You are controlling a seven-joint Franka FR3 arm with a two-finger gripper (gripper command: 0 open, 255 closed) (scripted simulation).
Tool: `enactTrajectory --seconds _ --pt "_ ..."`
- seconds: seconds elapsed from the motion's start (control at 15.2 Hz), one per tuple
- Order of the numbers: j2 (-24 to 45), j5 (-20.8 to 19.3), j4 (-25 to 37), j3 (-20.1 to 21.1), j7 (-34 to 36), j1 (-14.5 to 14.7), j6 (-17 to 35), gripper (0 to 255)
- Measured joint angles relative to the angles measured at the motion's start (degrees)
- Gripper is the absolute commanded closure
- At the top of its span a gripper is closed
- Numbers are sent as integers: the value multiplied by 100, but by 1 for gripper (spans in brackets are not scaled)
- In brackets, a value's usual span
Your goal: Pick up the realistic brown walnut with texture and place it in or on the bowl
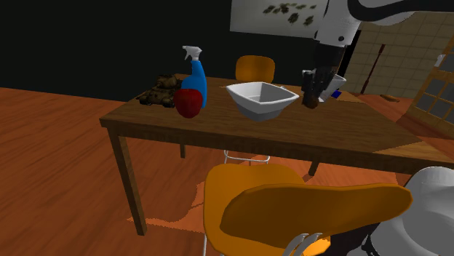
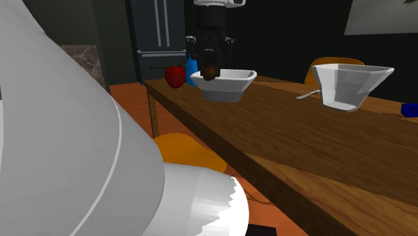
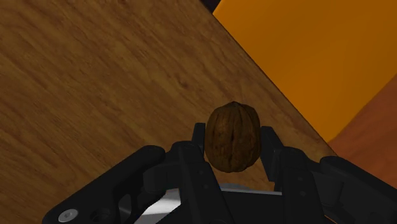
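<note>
A brown, wrinkled walnut (image 3: pixel 233 135) sits clasped between my two black fingers, above the wooden table (image 3: pixel 95 95) near its edge. My gripper (image 3: pixel 233 145) is shut on it. In the shoulder view my gripper (image 1: pixel 312 93) hangs just above the table, a little to the right of the white square-rimmed bowl (image 1: pixel 262 100) and apart from it. In the second exterior view the walnut (image 2: pixel 211 71) shows at the tip of my gripper (image 2: pixel 211 66), in front of the bowl (image 2: pixel 225 84) and about level with its rim.
A blue spray bottle (image 1: pixel 195 76), a red apple-like thing (image 1: pixel 188 102) and a dark lumpy object (image 1: pixel 161 89) stand to the shoulder view's left of the bowl. A second, taller white bowl (image 2: pixel 349 84) and a blue item (image 2: pixel 408 108) stand further along. Orange chairs (image 1: pixel 291 207) flank the table.
</note>
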Motion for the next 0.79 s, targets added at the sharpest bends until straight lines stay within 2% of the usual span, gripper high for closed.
enactTrajectory --seconds 0.79 --pt "403 8 1175 -7 1 9 -770 255"
